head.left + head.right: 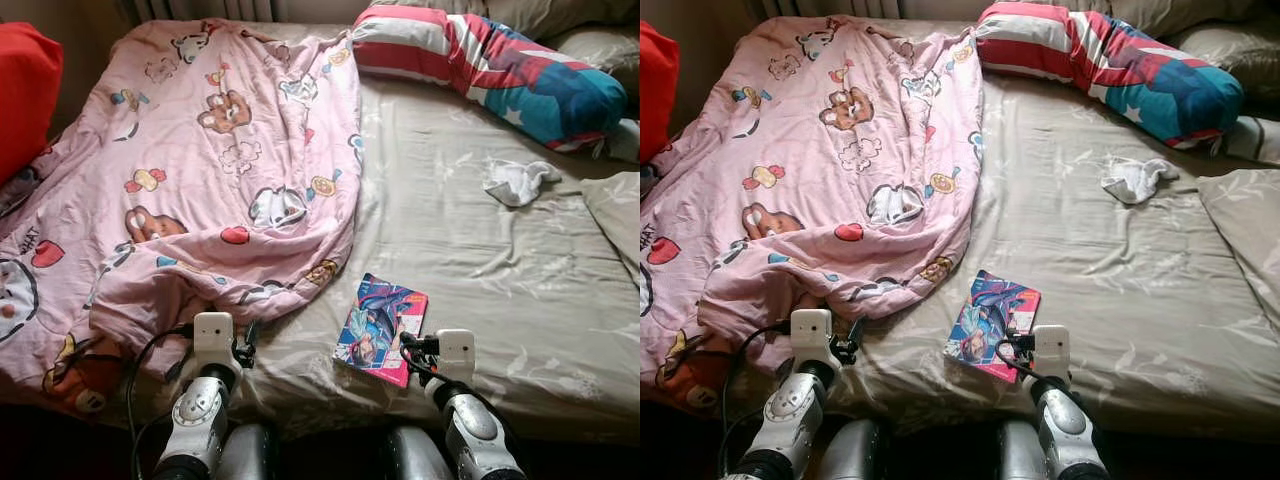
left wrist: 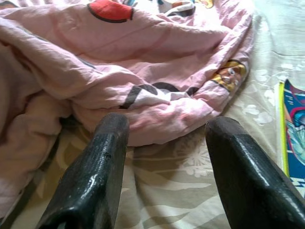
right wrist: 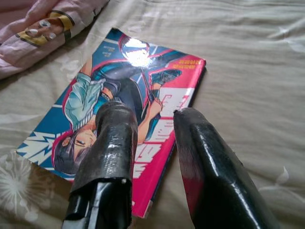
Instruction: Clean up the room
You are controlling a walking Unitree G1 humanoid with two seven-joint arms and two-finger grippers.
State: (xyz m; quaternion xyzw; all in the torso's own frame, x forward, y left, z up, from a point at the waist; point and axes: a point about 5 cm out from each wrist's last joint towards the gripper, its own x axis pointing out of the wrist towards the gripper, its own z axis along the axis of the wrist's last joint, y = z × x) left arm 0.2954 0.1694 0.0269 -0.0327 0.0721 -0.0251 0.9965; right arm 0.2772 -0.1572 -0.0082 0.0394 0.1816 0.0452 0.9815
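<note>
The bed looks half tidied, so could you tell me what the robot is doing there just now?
The robot stands at the side of the bed with both arms held out over it. Its right gripper, fingers open, hovers just over a colourful book lying flat on the sheet. Its left gripper, also open, points at the edge of the crumpled pink blanket. Neither holds anything. A white sock lies further up.

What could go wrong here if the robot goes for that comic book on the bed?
The book lies flat on the soft sheet, so the open right gripper may push it into the bedding or crease the cover rather than get under an edge. The pink duvet hangs close beside it, and the open left gripper near its hem could snag the fabric.
</note>
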